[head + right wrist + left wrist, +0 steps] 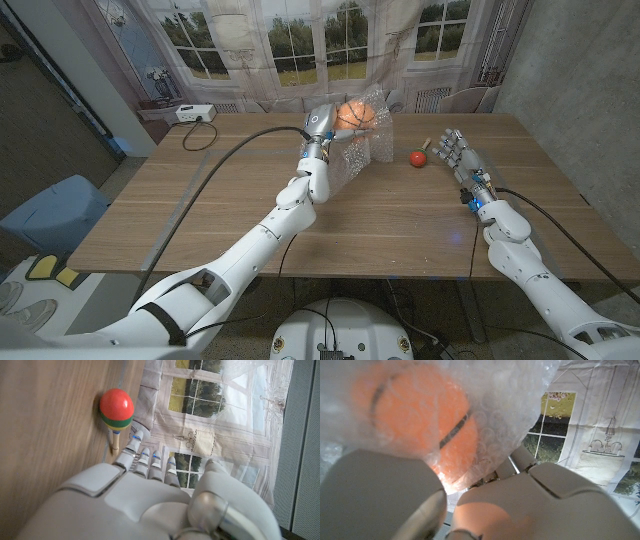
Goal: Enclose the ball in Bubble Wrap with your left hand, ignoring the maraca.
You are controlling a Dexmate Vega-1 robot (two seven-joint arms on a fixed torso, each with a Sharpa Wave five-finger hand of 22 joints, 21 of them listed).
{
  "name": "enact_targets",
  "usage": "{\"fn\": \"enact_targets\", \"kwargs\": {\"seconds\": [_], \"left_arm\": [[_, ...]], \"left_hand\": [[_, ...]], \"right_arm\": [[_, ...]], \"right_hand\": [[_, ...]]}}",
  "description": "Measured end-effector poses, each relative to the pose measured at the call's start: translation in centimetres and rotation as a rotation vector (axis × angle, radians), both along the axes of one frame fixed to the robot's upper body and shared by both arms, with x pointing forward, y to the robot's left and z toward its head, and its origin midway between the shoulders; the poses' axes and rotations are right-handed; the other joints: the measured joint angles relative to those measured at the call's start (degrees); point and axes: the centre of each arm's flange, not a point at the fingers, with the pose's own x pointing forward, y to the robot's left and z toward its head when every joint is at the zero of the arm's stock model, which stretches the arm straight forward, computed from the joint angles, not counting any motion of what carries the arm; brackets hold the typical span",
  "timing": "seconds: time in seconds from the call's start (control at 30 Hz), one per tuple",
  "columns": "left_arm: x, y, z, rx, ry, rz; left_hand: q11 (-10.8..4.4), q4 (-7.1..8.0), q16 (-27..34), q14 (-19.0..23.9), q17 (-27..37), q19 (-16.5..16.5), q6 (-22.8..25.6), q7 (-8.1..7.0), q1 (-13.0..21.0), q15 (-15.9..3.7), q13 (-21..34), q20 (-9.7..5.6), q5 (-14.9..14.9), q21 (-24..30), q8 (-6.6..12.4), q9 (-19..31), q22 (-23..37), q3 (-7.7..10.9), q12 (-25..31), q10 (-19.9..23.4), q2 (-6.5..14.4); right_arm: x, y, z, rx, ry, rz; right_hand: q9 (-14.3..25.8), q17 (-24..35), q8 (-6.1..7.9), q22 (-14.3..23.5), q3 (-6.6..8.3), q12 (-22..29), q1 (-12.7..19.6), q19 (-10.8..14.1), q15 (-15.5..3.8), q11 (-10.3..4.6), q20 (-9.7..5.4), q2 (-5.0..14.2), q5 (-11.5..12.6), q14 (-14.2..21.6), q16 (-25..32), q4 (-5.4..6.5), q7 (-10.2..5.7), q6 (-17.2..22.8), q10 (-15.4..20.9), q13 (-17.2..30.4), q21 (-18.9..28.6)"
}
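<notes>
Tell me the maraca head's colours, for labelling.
Red, with a green and yellow band, on the maraca; clearest in the right wrist view.

Wooden table; printed window backdrop; grey wall.

Layout on the wooden counter, far side

The orange ball sits inside the clear Bubble Wrap sheet above the far part of the counter, held up by the left hand. To the right of the wrap, apart from it, lies the small red-headed maraca with a wooden handle. The right hand stands just right of the maraca, close beside it.
</notes>
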Motion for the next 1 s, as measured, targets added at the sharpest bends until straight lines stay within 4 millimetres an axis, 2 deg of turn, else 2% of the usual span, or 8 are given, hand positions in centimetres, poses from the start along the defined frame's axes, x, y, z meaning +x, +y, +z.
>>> {"fn": "enact_targets", "kwargs": {"seconds": [0.3, 0.53, 0.6, 0.63, 0.7, 0.77, 0.9, 1.0], "left_arm": [[0.3, 0.3, 1.7, -0.136, -0.006, -0.114], [-0.1, -0.6, 3.1, -0.217, 0.032, -0.337], [-0.1, -0.1, 3.4, -0.241, 0.029, -0.335], [-0.1, 0.0, 3.5, -0.248, 0.029, -0.334], [-0.1, -0.4, 3.7, -0.266, 0.058, -0.418], [-0.3, -0.9, 4.1, -0.283, 0.097, -0.527], [-0.4, -0.6, 4.7, -0.316, 0.099, -0.559], [-0.6, -0.9, 5.1, -0.336, 0.13, -0.661]], "left_hand": [[-0.18, 0.16, -0.3, 0.0, 0.2, -0.6, 0.0, 0.0, 0.0, 0.01, 0.4, 0.18, 0.0, 0.7, 0.0, 0.0, 0.0, 0.16, -0.2, -0.2, 0.0], [-0.18, 0.16, -0.9, -0.5, 0.3, -1.3, 0.0, 0.0, 0.0, 0.1, 0.5, 0.49, -0.1, 1.4, -0.06, 0.0, 0.0, 0.16, -0.6, -0.2, 0.0], [-0.18, 0.16, -1.0, -0.6, 0.3, -1.7, 0.0, 0.0, 0.0, 0.1, 0.5, 0.48, -0.1, 1.5, -0.07, 0.0, 0.0, 0.16, -0.6, -0.2, 0.0], [-0.18, 0.16, -1.0, -0.6, 0.4, -1.7, 0.0, 0.0, 0.0, 0.1, 0.5, 0.48, -0.2, 1.5, -0.12, -0.1, 0.0, 0.16, -0.6, -0.2, 0.0], [-0.18, 0.16, -1.0, -0.6, 0.5, -1.7, 0.0, 0.0, 0.0, 0.1, 0.5, 0.48, -0.2, 1.8, -0.18, -0.1, 0.0, 0.16, -0.6, -0.2, 0.0], [-0.38, 0.16, -1.0, -0.6, 0.5, -1.7, 0.0, 0.0, 0.0, 0.1, 0.5, 0.48, -0.2, 2.0, -0.25, -0.1, -0.1, 0.16, -0.6, -0.4, 0.0], [-0.48, 0.16, -1.3, -0.6, 0.5, -2.1, 0.0, 0.0, 0.0, 0.11, 0.5, 0.62, -0.2, 2.3, -0.28, 0.0, -0.2, 0.16, -0.6, -0.5, 0.0], [-0.48, 0.16, -1.4, -0.6, 0.7, -2.1, 0.0, 0.0, 0.0, 0.11, 0.5, 0.69, -0.2, 2.5, -0.28, 0.0, -0.2, 0.16, -0.7, -0.5, 0.0]], "right_arm": [[0.2, 0.3, 0.0, -0.021, 0.024, 0.029], [0.6, 0.5, 0.7, -0.044, 0.035, 0.05], [0.7, 0.6, 0.5, -0.048, 0.044, 0.058], [0.8, 0.6, 1.2, -0.052, 0.035, 0.058], [1.0, 0.8, 0.7, -0.06, 0.055, 0.069], [1.4, 1.0, 1.1, -0.069, 0.06, 0.076], [1.6, 1.2, 1.0, -0.081, 0.074, 0.094], [2.1, 1.4, 1.7, -0.09, 0.077, 0.103]], "right_hand": [[0.0, 0.0, 0.41, 0.0, 0.23, 0.0, 0.2, 0.0, -0.09, 0.31, 0.0, 0.24, 0.0, 0.1, 0.0, -0.23, 0.2, 0.8, 0.3, 0.0, -0.2], [0.0, 0.0, 0.41, 0.0, 0.23, 0.0, 0.2, 0.3, 0.09, 0.0, 0.31, 0.24, -0.5, 0.3, 0.0, -0.23, 0.2, 0.8, 0.6, 0.0, -0.2], [0.0, 0.0, 0.41, 0.0, 0.23, 0.0, 0.2, 0.3, -0.09, 0.0, 0.31, 0.24, -0.5, 0.5, 0.0, -0.23, 0.2, 0.8, 0.6, 0.0, -0.2], [0.0, 0.0, 0.41, 0.0, 0.23, 0.0, 0.2, 0.3, -0.09, 0.0, 0.3, 0.24, -0.5, 0.5, 0.0, -0.23, 0.2, 0.8, 0.6, 0.0, -0.2], [0.0, 0.0, 0.41, 0.0, 0.23, 0.0, 0.2, 0.3, -0.09, 0.0, 0.3, 0.24, -0.4, 0.5, 0.0, -0.23, 0.2, 0.8, 0.6, 0.0, -0.2], [0.0, 0.0, 0.41, 0.0, 0.23, 0.0, 0.2, 0.0, -0.09, 0.0, 0.56, 0.24, -0.4, 0.5, 0.0, -0.23, 0.2, 0.8, 0.6, 0.0, -0.2], [0.0, 0.0, 0.41, 0.0, 0.23, 0.0, 0.2, 0.0, 0.11, 0.0, 0.65, 0.24, -0.4, 0.7, 0.0, -0.23, 0.2, 0.8, 0.6, 0.0, -0.2], [0.0, 0.1, 0.41, 0.1, 0.23, 0.0, 0.2, 0.3, 0.32, 0.02, 0.96, 0.22, -0.7, 0.9, 0.0, -0.23, 0.2, 0.8, 0.6, 0.0, -0.2]]}}
